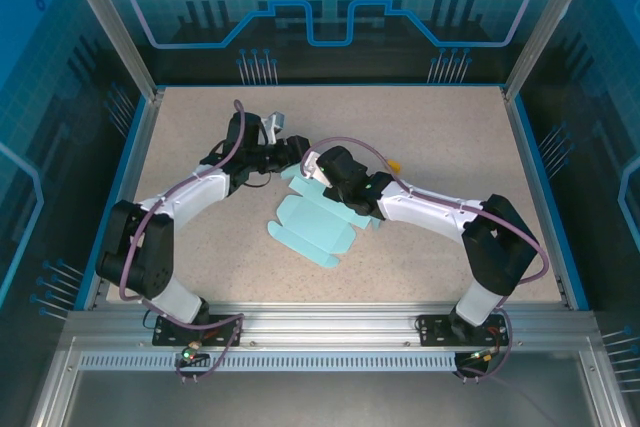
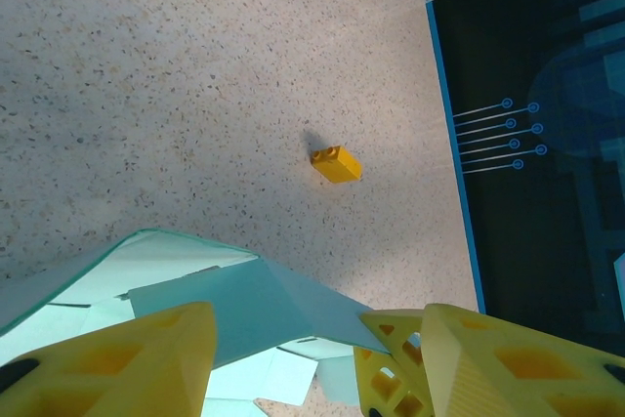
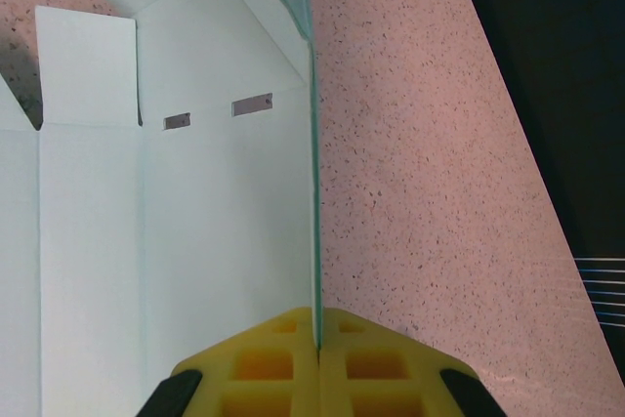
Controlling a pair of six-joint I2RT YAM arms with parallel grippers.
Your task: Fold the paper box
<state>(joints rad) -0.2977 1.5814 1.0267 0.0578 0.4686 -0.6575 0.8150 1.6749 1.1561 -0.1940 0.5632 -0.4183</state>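
- Two arms meet over the middle of the speckled table (image 1: 440,117), and the paper box (image 1: 312,229) lies there between them, mostly as a flat die-cut sheet.
- Right gripper (image 3: 317,337): its yellow fingers are pressed together on a thin edge of the pale blue card, which the wrist view shows edge-on, rising straight out of the pinch. That panel stands upright while the rest of the sheet spreads flat to its left.
- Left gripper (image 2: 303,363): the fingers stand apart, and a raised flap of the card slopes up between them. I cannot tell whether either pad presses on it; it does not look clamped.
- Done so far, as I judge it: one side panel is lifted along its crease and a neighbouring flap is tilted up. That is an early stage.
- Left to do: the two small slots (image 3: 215,112) in the sheet are empty, no tab is tucked in, and no corner is closed. The near part of the sheet in the overhead view is flat on the table, so the remaining walls have yet to be raised and locked.
- A small orange-yellow brick (image 2: 336,164) sits on bare table near the box's far side, apart from the card, and has no part in the fold.
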